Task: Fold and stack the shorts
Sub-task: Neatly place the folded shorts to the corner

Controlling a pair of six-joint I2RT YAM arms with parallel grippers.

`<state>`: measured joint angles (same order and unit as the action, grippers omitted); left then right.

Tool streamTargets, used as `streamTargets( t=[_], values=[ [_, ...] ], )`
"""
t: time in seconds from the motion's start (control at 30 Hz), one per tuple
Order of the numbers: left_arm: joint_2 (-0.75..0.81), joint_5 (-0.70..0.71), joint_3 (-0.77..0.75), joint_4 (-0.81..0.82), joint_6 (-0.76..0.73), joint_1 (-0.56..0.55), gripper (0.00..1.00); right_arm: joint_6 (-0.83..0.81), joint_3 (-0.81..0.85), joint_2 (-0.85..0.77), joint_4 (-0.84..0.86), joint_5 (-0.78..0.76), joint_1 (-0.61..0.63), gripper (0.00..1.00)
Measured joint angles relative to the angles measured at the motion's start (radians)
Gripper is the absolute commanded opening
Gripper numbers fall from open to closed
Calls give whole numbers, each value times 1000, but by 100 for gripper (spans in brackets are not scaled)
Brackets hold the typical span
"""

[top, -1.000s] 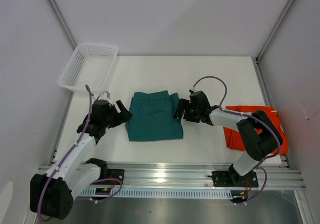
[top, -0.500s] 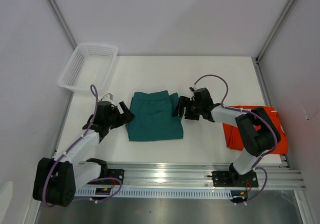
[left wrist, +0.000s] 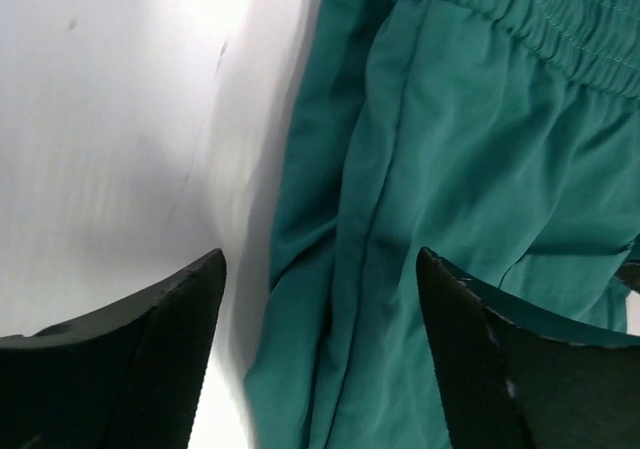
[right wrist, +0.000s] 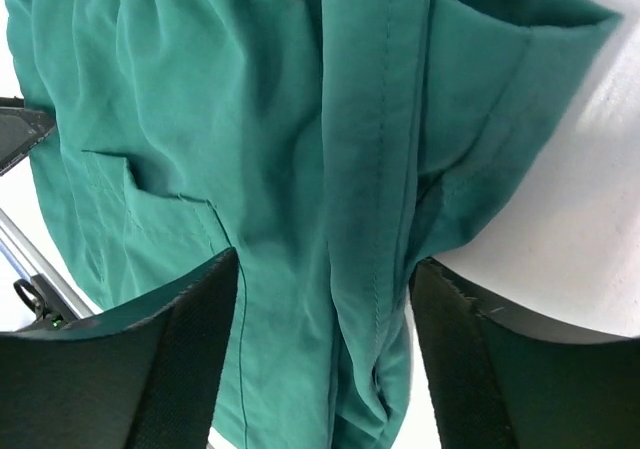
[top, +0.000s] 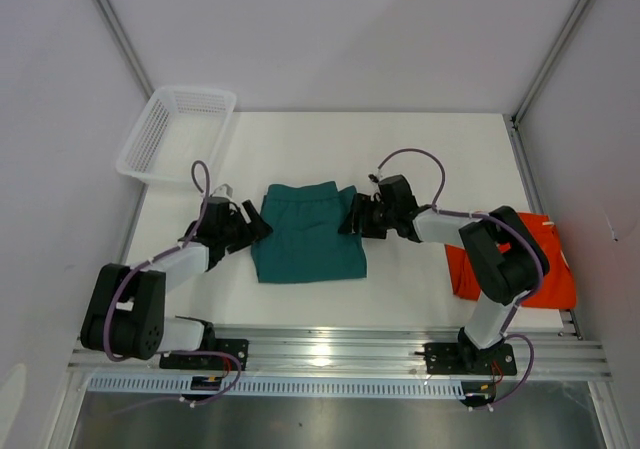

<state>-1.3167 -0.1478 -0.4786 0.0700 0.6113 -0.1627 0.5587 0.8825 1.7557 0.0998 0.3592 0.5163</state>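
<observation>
Teal shorts [top: 308,234] lie folded flat at the middle of the white table [top: 420,149] in the top view, waistband toward the far side. The orange shorts [top: 558,279] lie bunched at the table's right edge, partly hidden by the right arm. A white mesh basket [top: 150,139] hangs over the far left corner.

The left gripper [top: 256,227] sits at the teal pair's left edge and the right gripper [top: 349,219] at its right edge. Compared with a second ago, both grippers have crept closer to the fabric. The left arm has also sunk, and its forearm now stretches low along the table. Neither pair of shorts has shifted.

The left wrist view adds what the overhead cannot. The left gripper [left wrist: 320,259] has its fingers [left wrist: 140,359] spread wide, with the teal shorts' [left wrist: 470,169] layered left edge lying between them. The fabric is not pinched. The gathered elastic waistband [left wrist: 560,24] crosses the upper right, and bare table [left wrist: 110,119] fills the left.

The right wrist view likewise shows the right gripper [right wrist: 325,264] with its fingers [right wrist: 150,369] apart. They straddle a lengthwise fold of the teal shorts [right wrist: 190,99] without clamping it. A stitched pocket [right wrist: 150,199] shows on the cloth, and a folded corner sticks out over the table [right wrist: 570,229] at upper right.
</observation>
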Motion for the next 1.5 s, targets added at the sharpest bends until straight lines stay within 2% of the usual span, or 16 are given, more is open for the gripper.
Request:
streamTargets(
  t=[0.07, 0.2, 0.27, 0.3, 0.33, 0.37, 0.47, 0.6, 0.63, 0.7, 0.73, 0.83, 0.87, 1.03, 1.23, 1.5],
  values=[
    [-24, -16, 0, 39, 3, 1, 72, -2, 11, 11, -1, 0, 3, 64],
    [-84, -48, -8, 116, 13, 2, 67, -10, 43, 30, -28, -22, 18, 58],
    [-127, -73, -21, 168, 23, 2, 60, -15, 55, 37, -39, -41, 27, 55],
    [-146, -80, -23, 192, 27, 2, 57, -18, 60, 38, -48, -50, 31, 50],
    [-165, -92, -23, 220, 34, 3, 49, -22, 63, 39, -56, -62, 35, 45],
    [-180, -99, -23, 242, 42, 3, 46, -24, 64, 39, -67, -72, 39, 37],
    [-209, -113, -23, 276, 48, 3, 36, -32, 67, 41, -93, -96, 41, 30],
    [-229, -120, -23, 296, 56, -5, 25, -37, 84, 48, -119, -113, 45, 29],
    [-233, -120, -23, 303, 60, -11, 17, -38, 91, 51, -127, -117, 47, 24],
    [-239, -120, -23, 313, 63, -25, 10, -40, 98, 52, -138, -127, 51, 22],
    [-241, -119, -23, 317, 66, -31, 9, -41, 102, 53, -146, -133, 54, 22],
    [-246, -117, -23, 326, 70, -49, 1, -53, 115, 53, -171, -155, 60, 11],
    [-246, -114, -23, 325, 70, -54, 0, -56, 121, 53, -184, -164, 61, 0],
    [-240, -66, -39, 297, 69, -100, 0, -77, 166, 48, -276, -247, 63, 0],
    [-227, 50, -137, 171, 71, -229, 0, -101, 206, -3, -415, -401, 64, 0],
    [-232, 186, -342, 61, 105, -415, 0, -96, 220, -208, -592, -578, -10, 0]
  ],
)
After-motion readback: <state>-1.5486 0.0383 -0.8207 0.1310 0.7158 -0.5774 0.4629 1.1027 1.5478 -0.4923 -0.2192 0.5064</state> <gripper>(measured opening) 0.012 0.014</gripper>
